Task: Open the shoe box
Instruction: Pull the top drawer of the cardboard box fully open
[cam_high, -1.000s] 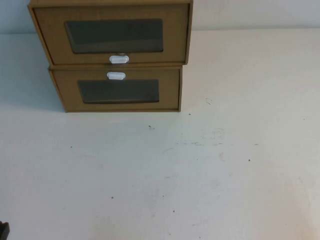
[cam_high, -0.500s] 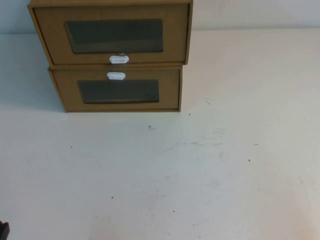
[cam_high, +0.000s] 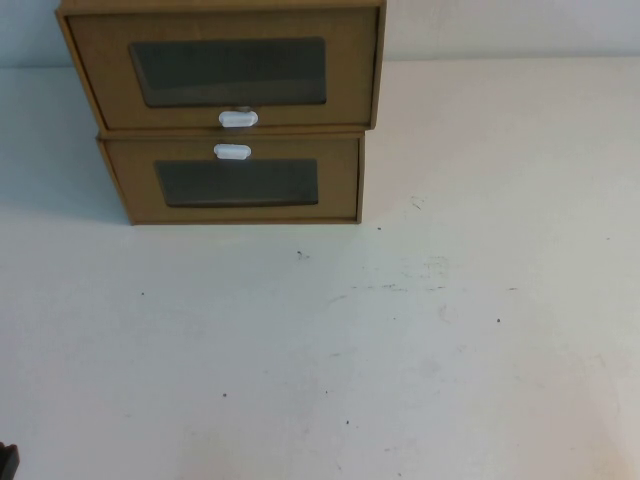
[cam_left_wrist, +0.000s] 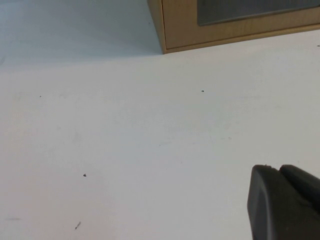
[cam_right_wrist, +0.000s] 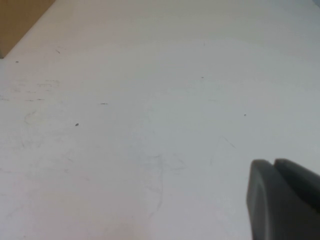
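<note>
Nothing's started: the stacked shoe boxes (cam_high: 232, 180) sit closed at the bench's (cam_high: 420, 350) far-left edge. The left pincer (cam_left_wrist: 278, 200) and right pincer (cam_right_wrist: 274, 200), both pressed together, hover toward the near edge, well apart from them.

Tan shoe boxes (cam_high: 135, 185), dark grey windows (cam_high: 236, 182), white handles (cam_high: 232, 152); off-white, dark-specked table (cam_high: 420, 360); left claw (cam_left_wrist: 276, 172) and right claw (cam_right_wrist: 272, 165) apparently black.
</note>
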